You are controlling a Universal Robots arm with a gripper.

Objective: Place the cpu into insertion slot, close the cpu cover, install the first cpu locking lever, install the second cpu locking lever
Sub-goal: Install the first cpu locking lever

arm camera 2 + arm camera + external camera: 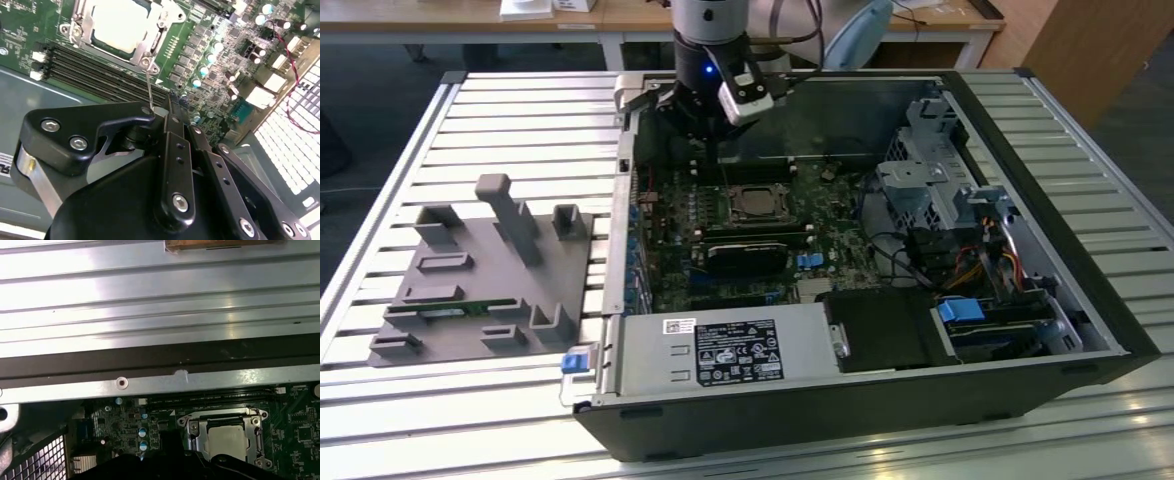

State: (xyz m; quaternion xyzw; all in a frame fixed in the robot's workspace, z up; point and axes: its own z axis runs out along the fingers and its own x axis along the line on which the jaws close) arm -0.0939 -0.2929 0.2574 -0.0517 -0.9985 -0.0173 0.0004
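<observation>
- A tabletop (520, 100) of pale metal slats carries everything
- An open black computer case (854, 425) lies flat on the slats, taking up the middle and the exterior view's right
- A grey holder block (480, 290) with upright posts lies just beside the case, on the exterior view's left

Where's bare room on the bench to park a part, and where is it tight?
Free in the exterior view: the slatted table beyond the grey fixture, and the strip of slats along the case's near wall. Crowded: inside the case, where the gripper hangs by the cpu, with cables and the drive cage on the exterior view's right.
</observation>
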